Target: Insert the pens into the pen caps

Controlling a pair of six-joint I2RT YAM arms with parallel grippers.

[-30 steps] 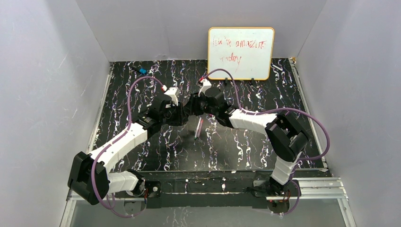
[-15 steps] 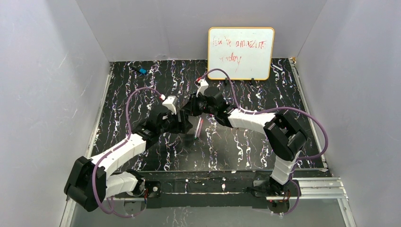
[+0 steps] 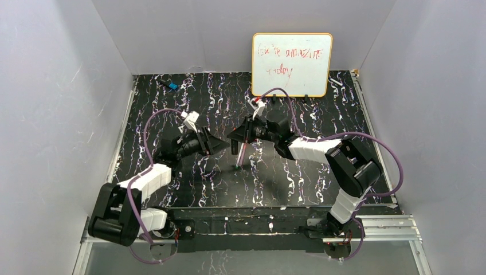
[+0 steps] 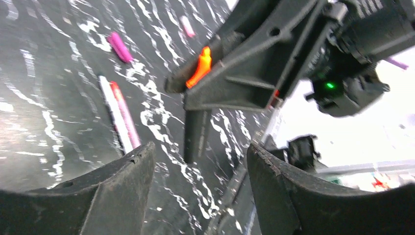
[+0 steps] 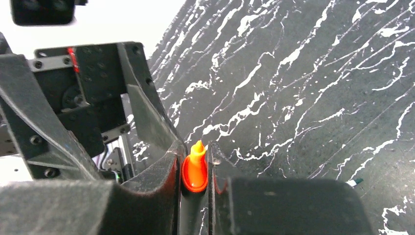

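Note:
My right gripper [image 5: 195, 147] is shut on the black marker [image 5: 195, 171], whose orange nib points out past the fingertips. In the left wrist view the same marker [image 4: 200, 66] sits in the right gripper's jaws, with its black body hanging below. My left gripper [image 4: 200, 147] is open and empty, a short way left of the right gripper [image 3: 236, 139] in the top view. The pale marker [image 4: 112, 112] and the magenta marker [image 4: 126, 113] lie side by side on the mat below them. A magenta cap [image 4: 120, 46] lies farther off. No orange or black cap shows.
A whiteboard [image 3: 292, 64] with red writing leans on the back wall. A small blue and black object [image 3: 171, 85] lies at the far left of the black marbled mat [image 3: 321, 172]. A small pale pink piece [image 4: 187, 25] lies beyond the magenta cap.
The two grippers were close together; my left gripper has opened wider. My right gripper has shifted slightly right, still holding the marker.

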